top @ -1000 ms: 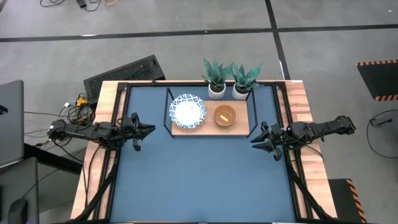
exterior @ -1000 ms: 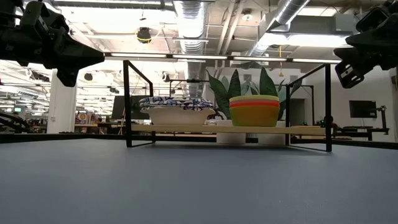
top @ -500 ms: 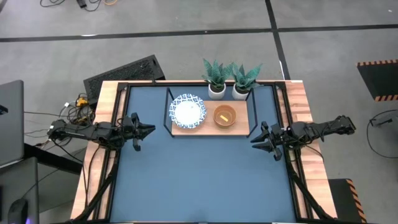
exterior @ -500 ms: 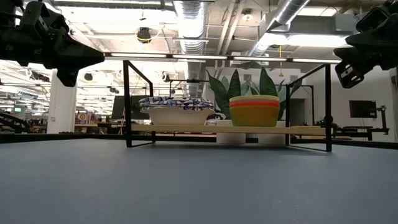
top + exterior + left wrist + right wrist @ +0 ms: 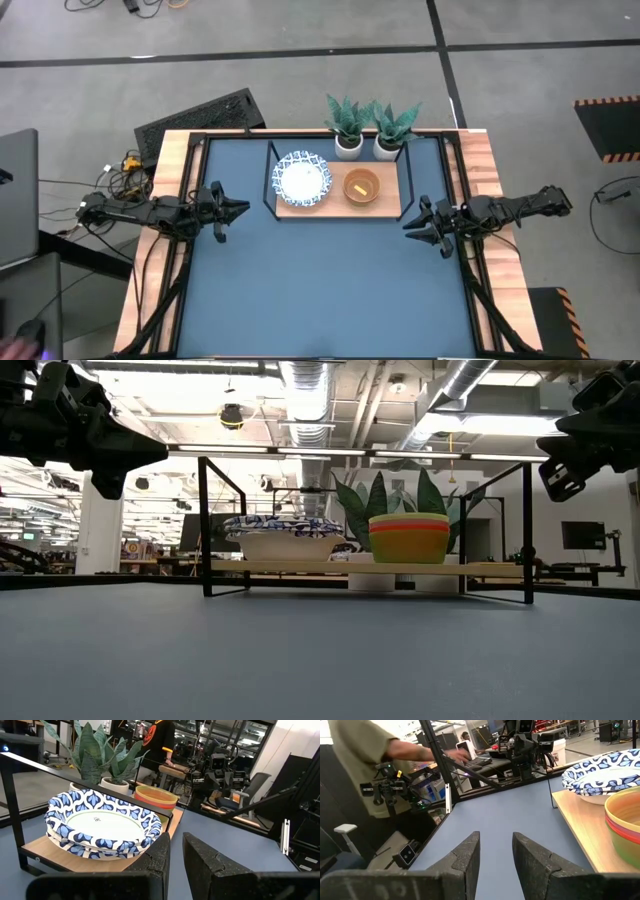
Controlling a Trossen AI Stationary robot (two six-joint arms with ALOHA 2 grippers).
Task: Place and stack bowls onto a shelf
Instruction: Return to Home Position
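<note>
The shelf [image 5: 338,207] is a light-wood board in a black wire frame at the table's far middle. On its left half rests a stack of white bowls with blue rims [image 5: 303,180] [image 5: 284,536] [image 5: 102,824]. On its right half stands a nested stack of plain bowls [image 5: 361,186] [image 5: 409,538], yellow outermost with red and green rims showing. My left gripper [image 5: 235,209] [image 5: 176,842] hovers left of the shelf, open by a narrow gap. My right gripper [image 5: 410,226] [image 5: 496,840] hovers right of the shelf, open. Both are above the table and hold nothing.
Two small white pots with green plants [image 5: 349,145] [image 5: 388,147] stand just behind the shelf. The dark-blue tabletop [image 5: 320,290] stretches from the shelf to the near edge. A person [image 5: 375,760] works at a desk beyond the table's left side.
</note>
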